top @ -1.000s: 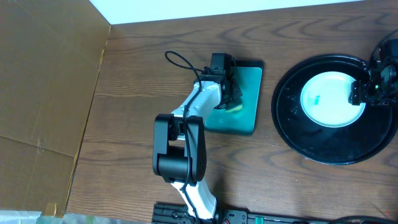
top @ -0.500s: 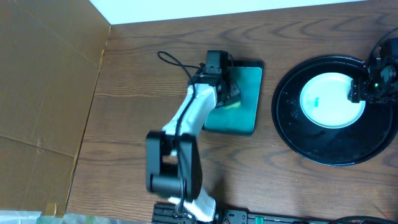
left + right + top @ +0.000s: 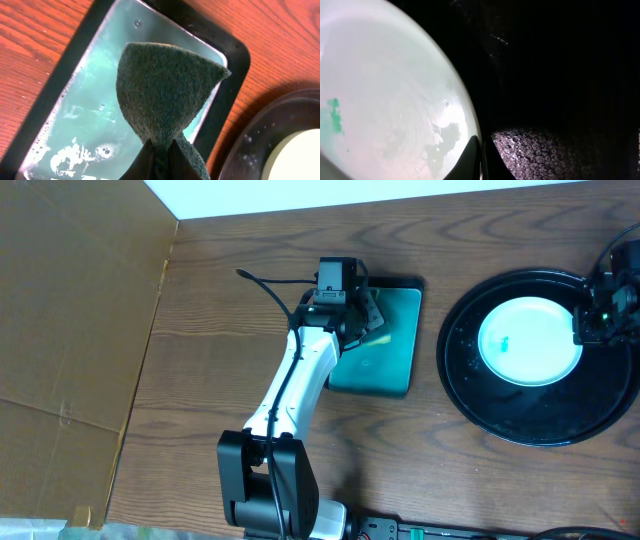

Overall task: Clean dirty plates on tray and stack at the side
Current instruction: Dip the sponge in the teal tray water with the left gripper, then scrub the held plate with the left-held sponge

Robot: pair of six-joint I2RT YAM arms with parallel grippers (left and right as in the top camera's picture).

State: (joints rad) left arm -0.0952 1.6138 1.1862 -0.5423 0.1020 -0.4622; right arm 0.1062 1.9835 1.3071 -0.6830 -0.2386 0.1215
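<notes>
One white plate with a small teal smear lies in the round black tray. My right gripper is at the plate's right edge, shut on the rim of the plate, one finger above and one below. My left gripper hangs over the teal rectangular tray, shut on a dark green scouring pad that sticks out past its fingertips. Only one plate is in view.
The teal tray holds soapy water with white foam. The black tray is wet with droplets and sits just right of it. A brown cardboard sheet covers the table's left side.
My right gripper has closed on the plate's rim, and the plate has shifted slightly left. My left arm has shifted slightly left over the teal tray, with the pad still in its grip.
</notes>
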